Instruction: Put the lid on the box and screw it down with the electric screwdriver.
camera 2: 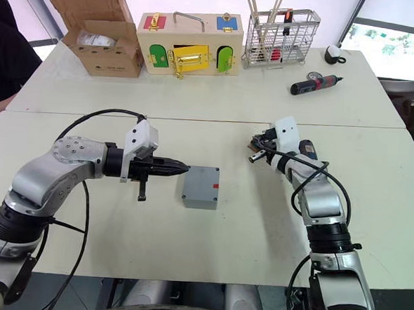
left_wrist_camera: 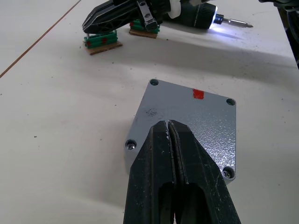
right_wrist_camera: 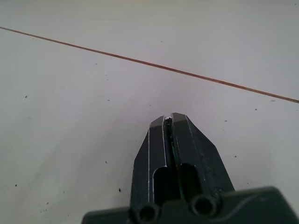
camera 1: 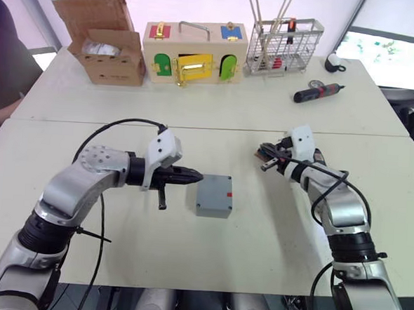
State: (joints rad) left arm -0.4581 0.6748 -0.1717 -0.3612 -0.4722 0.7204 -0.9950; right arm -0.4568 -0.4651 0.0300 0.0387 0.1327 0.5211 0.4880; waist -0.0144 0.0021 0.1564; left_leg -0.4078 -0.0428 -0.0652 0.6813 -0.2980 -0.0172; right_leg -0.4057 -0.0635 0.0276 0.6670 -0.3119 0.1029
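black fingers [left_wrist_camera: 173, 158] of the left gripper [camera 1: 191, 176] are seen pressed together with nothing between them, their tips just above the near edge of the lid [left_wrist_camera: 187, 126]. the lid is seated on the box [camera 1: 214, 196], which sits on the white table [camera 1: 116, 255] between the two arms; a small red mark [camera 1: 230, 195] is visible at its right edge, and screw holes are seen at the corners. the right gripper [camera 1: 265, 162] is held low over the table, right of the box and apart from it, with its fingers [right_wrist_camera: 175, 140] closed tight. the electric screwdriver [left_wrist_camera: 198, 11] is seen beside that gripper with its tip lit; whether it is gripped cannot be told. a smaller black-and-red screwdriver [camera 1: 318, 94] lies farther back, near a wire basket [camera 1: 284, 47], a wooden box [camera 1: 193, 52] and a cardboard carton [camera 1: 105, 40].
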